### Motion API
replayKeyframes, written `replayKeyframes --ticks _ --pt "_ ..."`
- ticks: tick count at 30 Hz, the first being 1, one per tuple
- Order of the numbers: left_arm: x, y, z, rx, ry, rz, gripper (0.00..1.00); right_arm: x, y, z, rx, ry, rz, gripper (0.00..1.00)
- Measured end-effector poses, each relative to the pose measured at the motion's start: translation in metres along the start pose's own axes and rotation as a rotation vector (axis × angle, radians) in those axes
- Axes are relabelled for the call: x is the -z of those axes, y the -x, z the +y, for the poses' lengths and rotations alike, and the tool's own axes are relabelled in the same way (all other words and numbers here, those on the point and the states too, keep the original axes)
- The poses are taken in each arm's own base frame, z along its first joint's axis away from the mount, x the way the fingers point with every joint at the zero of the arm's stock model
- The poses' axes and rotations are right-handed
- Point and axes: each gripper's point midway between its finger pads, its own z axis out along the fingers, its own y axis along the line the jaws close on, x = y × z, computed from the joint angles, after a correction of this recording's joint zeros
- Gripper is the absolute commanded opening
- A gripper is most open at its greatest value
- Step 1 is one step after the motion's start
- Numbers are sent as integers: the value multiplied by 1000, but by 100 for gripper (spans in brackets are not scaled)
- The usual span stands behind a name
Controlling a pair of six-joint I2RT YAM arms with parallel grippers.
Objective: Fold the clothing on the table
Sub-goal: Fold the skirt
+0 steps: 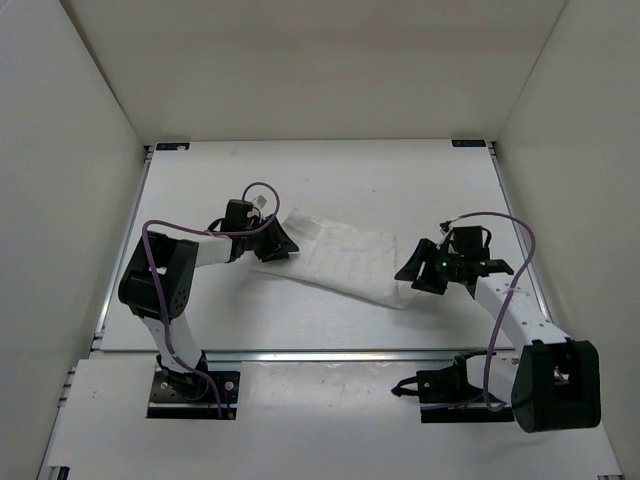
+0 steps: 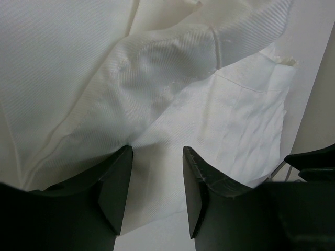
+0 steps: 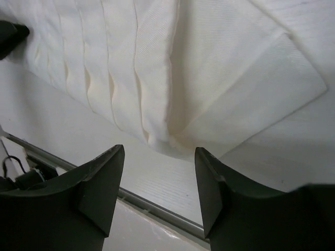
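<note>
Plainly parted, the right pincer — jaws wide, nothing between them, hanging low just short of the near corner of the clothing, past the last pleat and beside a flat flap. Probably poised that way to take this corner for a fold. Left pincer likewise parted, set low at the opposite end, rumpled cloth showing through the gap and no clear pinch on it. Further out: garment spread as a slanted band across the middle of the table, lying flat, gripped at neither end — one pincer at each short edge, apparently ready to carry one end over the other.
</note>
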Motion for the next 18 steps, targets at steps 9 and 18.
replayKeyframes --ticks 9,18 --pt "0 -1 -1 -3 -1 2 55 -9 -71 -21 -236 24 97 69" --pt "-1 -2 -1 -5 -5 -1 55 -22 -61 -2 -338 159 54 67"
